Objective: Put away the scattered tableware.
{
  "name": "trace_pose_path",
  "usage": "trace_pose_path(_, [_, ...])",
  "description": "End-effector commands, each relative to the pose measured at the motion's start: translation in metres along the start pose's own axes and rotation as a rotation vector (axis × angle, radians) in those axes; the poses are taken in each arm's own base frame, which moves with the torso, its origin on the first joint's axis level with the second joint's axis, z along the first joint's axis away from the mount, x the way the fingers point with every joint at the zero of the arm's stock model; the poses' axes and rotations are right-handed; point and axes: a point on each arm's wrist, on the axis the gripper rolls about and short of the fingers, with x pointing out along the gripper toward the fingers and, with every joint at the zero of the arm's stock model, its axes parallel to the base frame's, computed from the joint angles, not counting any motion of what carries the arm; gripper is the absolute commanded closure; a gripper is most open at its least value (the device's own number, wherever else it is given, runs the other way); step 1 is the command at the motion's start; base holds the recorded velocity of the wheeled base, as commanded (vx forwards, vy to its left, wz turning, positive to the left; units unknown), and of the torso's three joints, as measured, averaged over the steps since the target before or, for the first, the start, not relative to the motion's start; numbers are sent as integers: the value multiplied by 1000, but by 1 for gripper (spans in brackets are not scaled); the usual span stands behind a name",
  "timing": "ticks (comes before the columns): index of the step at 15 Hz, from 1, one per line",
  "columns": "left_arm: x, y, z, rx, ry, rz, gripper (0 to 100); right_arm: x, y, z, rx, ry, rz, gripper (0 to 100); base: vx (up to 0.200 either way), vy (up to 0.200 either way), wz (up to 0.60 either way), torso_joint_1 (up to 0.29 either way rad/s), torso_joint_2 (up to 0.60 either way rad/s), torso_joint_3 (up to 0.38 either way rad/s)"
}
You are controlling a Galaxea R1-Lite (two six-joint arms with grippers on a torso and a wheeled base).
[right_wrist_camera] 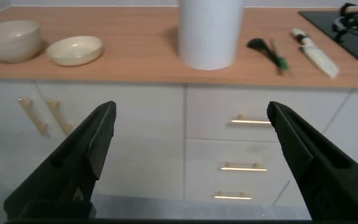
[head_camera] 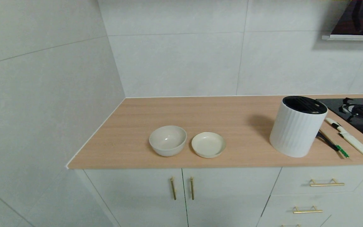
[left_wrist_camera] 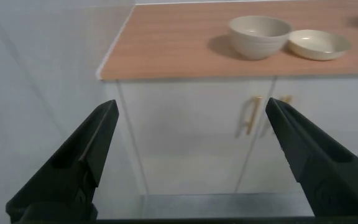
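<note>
Deep bowl (head_camera: 168, 140): one. Shallow dish (head_camera: 208, 144): one. Both lie beyond left gripper (left_wrist_camera: 191, 104) fingers. Ribbed white holder (head_camera: 296, 126): one, beyond right gripper (right_wrist_camera: 191, 106) fingers. Knife (head_camera: 350, 138): one. Black-headed utensil (head_camera: 325, 140): one. Green-tipped sticks (head_camera: 342, 153): count unclear. Burner (head_camera: 362, 112): one. Door handles (head_camera: 173, 188): two. Drawer handles (head_camera: 326, 183): two whole, third cut by edge.

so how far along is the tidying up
Nothing looks put away: the bowl, shallow dish, knife and chopsticks lie loose on the counter, nothing sticking out of the white holder. Nothing in hand: the left gripper and right gripper are open, low before the cabinets. Everything is left.
</note>
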Motion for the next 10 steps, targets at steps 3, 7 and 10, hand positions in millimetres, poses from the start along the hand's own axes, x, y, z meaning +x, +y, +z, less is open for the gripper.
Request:
trace_pose_path(3, [0, 0, 0, 0, 1, 1, 0, 0, 0, 0, -1, 0, 1, 0, 0, 200, 0, 2, -1, 6])
trace_pose_path(7, [0, 0, 0, 0, 1, 0, 0, 0, 0, 0, -1, 0, 1, 0, 0, 150, 0, 4, 3, -3])
trace_pose_path(10, [0, 0, 0, 1, 1, 0, 0, 0, 0, 0, -1, 0, 1, 0, 0, 0, 0, 0, 0, 0])
